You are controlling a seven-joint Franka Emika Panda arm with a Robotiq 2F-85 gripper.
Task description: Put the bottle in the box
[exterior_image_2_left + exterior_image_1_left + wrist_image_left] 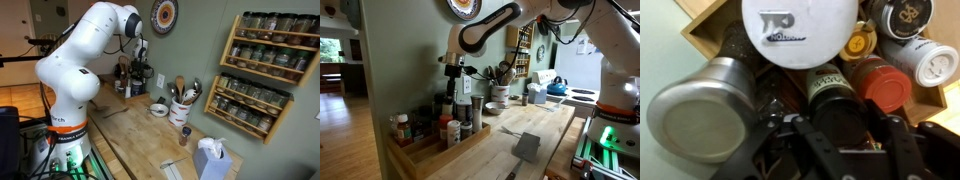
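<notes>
One dark bottle (830,92) sits between the tool's (842,140) jaws.

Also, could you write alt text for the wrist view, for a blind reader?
Seen from above, the dark gripper hangs over a crowded wooden box, a dark-capped bottle between its fingers. A big white lid, a steel lid and a red cap stand around it.

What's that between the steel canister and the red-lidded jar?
A dark bottle, seen in the wrist view, between the steel canister and the red-lidded jar.
</notes>
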